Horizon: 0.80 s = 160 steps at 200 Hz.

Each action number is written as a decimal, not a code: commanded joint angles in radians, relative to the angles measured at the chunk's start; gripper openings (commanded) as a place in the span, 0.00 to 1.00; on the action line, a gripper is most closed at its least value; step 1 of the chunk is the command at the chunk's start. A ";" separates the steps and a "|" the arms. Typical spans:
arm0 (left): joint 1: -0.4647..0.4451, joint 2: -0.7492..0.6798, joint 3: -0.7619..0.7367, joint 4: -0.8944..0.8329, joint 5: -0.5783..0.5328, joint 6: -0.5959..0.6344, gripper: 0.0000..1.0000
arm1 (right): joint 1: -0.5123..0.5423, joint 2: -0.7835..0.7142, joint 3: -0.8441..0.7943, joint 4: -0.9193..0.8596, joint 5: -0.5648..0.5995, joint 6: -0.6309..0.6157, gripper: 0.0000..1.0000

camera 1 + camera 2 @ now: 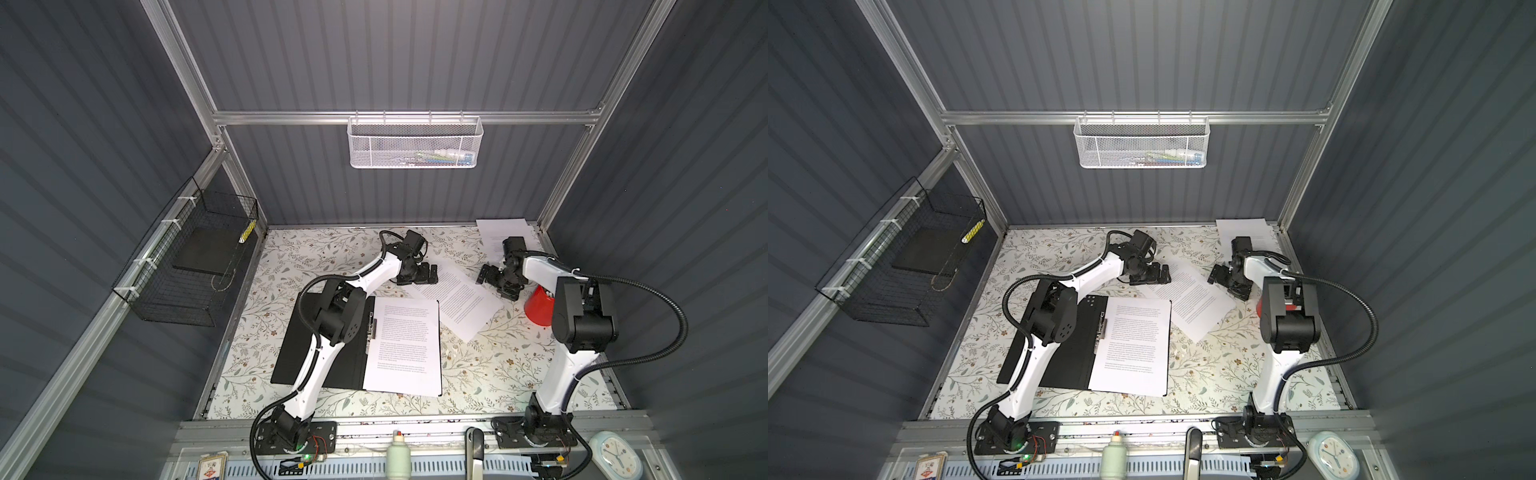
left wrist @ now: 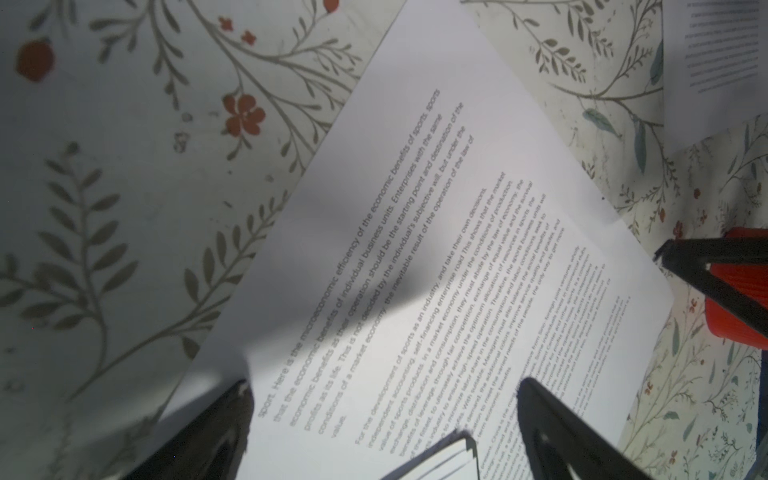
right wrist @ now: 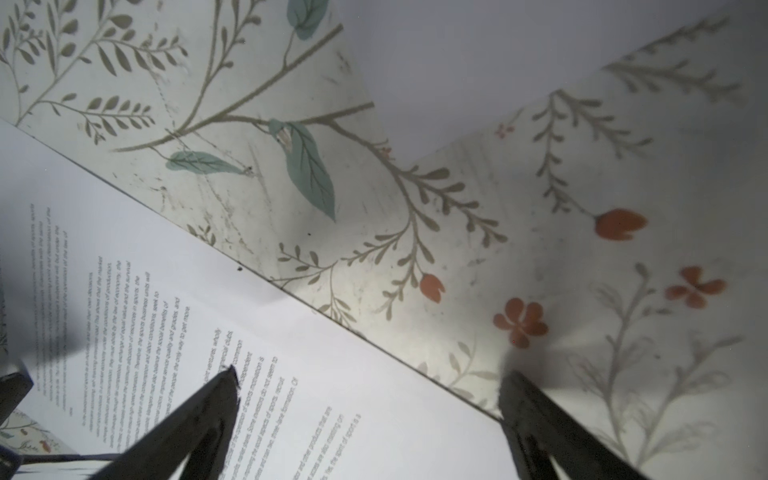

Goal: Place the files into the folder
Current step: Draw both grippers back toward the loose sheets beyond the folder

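Note:
The folder (image 1: 349, 365) (image 1: 1075, 361) lies open on the table, black inside up, partly under my left arm. One printed sheet (image 1: 403, 345) (image 1: 1136, 345) rests on its right half. A second sheet (image 1: 461, 301) (image 1: 1192, 299) (image 2: 415, 249) (image 3: 166, 311) lies askew behind it. A third sheet (image 1: 498, 235) (image 1: 1246, 230) lies at the back right corner. My left gripper (image 1: 428, 275) (image 1: 1158, 275) (image 2: 384, 384) hangs open over the askew sheet's near-left end. My right gripper (image 1: 486, 274) (image 1: 1217, 274) (image 3: 370, 372) is open astride that sheet's right edge. Neither holds anything.
A red cone-shaped object (image 1: 538, 309) (image 2: 735, 299) stands right of the askew sheet, under my right arm. A white mesh basket (image 1: 415, 141) hangs on the back wall, and a black wire basket (image 1: 187, 266) on the left wall. A bottle (image 1: 399, 457) and a clock (image 1: 615, 455) sit on the front rail.

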 commanded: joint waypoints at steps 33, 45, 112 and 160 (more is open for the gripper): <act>0.011 0.112 0.046 -0.099 0.018 0.041 1.00 | -0.003 0.020 0.005 -0.049 -0.151 -0.037 0.99; 0.011 0.121 0.053 -0.100 0.018 0.048 1.00 | 0.001 0.019 -0.002 -0.053 -0.160 -0.039 0.99; 0.011 0.128 0.059 -0.104 0.039 0.059 1.00 | 0.013 0.023 -0.042 0.003 -0.354 -0.011 0.99; 0.016 0.116 0.042 -0.112 0.039 0.073 1.00 | 0.012 -0.018 -0.011 -0.035 -0.228 -0.004 0.99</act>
